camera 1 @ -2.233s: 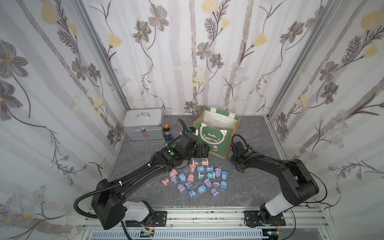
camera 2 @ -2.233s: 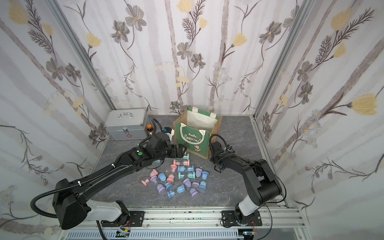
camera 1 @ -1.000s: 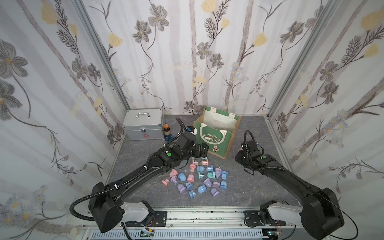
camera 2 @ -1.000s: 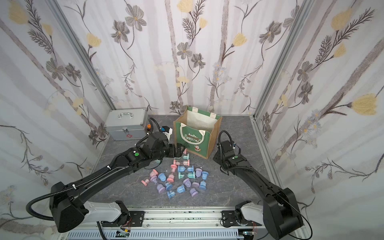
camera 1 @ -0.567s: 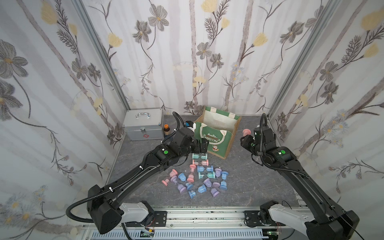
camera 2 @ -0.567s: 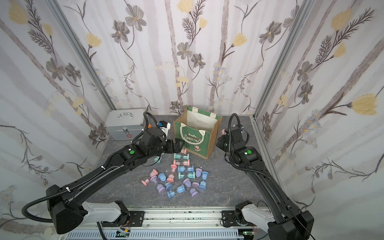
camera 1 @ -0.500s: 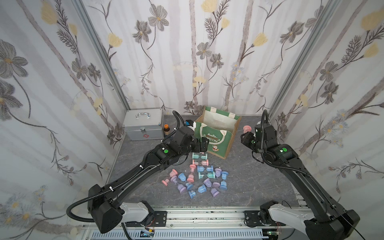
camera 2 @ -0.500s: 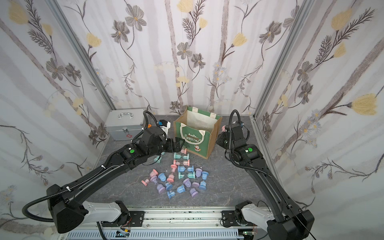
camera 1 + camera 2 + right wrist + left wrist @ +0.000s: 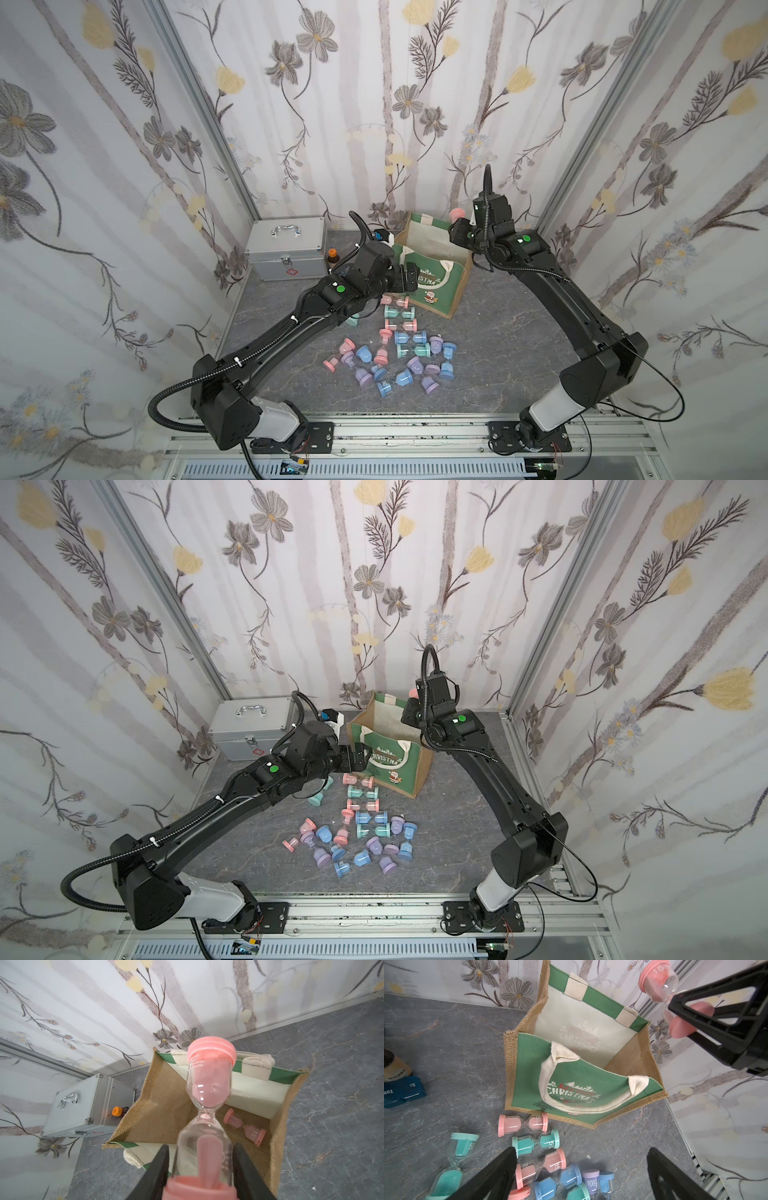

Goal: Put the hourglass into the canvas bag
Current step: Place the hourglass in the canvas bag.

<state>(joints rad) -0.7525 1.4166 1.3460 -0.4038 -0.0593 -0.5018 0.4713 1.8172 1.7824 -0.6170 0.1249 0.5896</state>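
Obs. The right gripper (image 9: 200,1147) had its jaws clenched on the pink hourglass (image 9: 209,1076), one jaw on each side of the glass bulb nearer the wrist. The hourglass hung in the air, touching nothing but the jaws. The open mouth of the canvas bag (image 9: 442,286) lay below and just ahead of them. In both top views the jaws stood by the bag's rear corner.

Reading: we took the carry as done and the drop as pending. Held over the mouth like this, the piece should fall inside on release. A second pink hourglass (image 9: 245,1126) lay there on the bag's floor. The front handle (image 9: 564,1084) hung down the outer face, so nothing crossed the opening.

Axis: the long axis ran straight out from between the jaws, continuing their line of reach. One cap sat back between the jaws, toward the wrist. The other cap pointed away, past the jaw tips, toward the bag's far rim. The far bulb looked full of pink sand. We could not fix the true tilt against the bench (image 9: 498,332).

The left gripper (image 9: 581,1151) had its jaws released and wide, holding nothing. The loose hourglasses (image 9: 395,353) lay under and between them, and the bag's front face stood just ahead. We judged this arm parked clear of the mouth and placed for a next pick.
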